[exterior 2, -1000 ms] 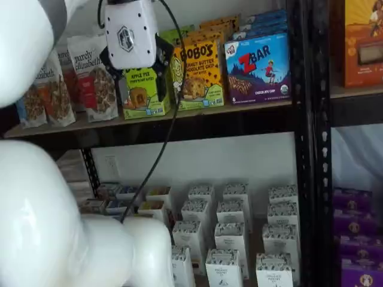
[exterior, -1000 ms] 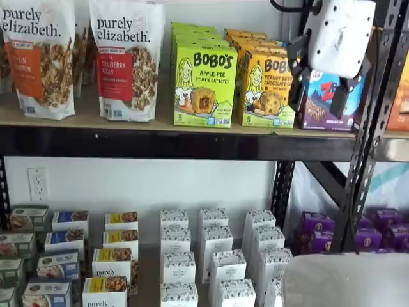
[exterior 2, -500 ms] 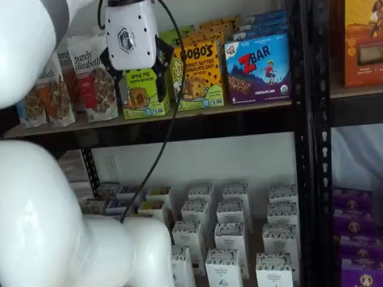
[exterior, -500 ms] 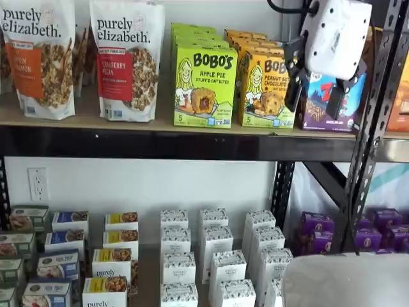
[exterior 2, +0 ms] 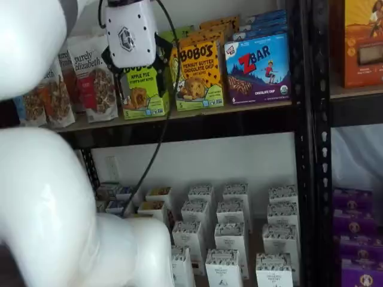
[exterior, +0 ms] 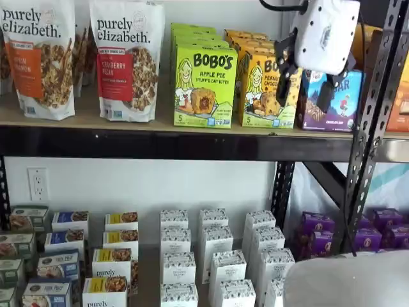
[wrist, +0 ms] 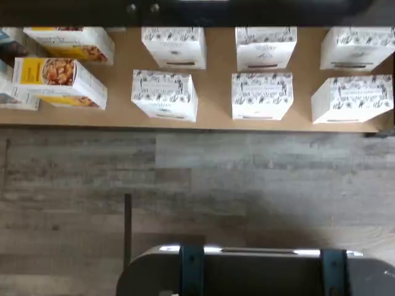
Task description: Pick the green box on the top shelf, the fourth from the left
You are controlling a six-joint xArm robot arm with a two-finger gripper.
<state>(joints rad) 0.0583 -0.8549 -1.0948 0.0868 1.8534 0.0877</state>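
The green box is a lime-green Bobo's Apple Pie carton that stands upright at the front of the top shelf, with more of its kind behind it. In a shelf view it is partly covered by my gripper's white body. My gripper hangs in front of the shelf at box height, with its two black fingers apart and nothing between them. In the other shelf view it is to the right of the green box, partly over the yellow-orange Bobo's carton. The wrist view shows neither the green box nor the fingers.
Purely Elizabeth bags stand left of the green box and a blue Zbar box to the right. Black uprights flank the bay. Small white cartons fill the lower shelf above a wood floor. A cable hangs from the gripper.
The gripper has moved a little left and up along the top shelf, from over the Zbar box toward the yellow-orange carton. The boxes have not moved.
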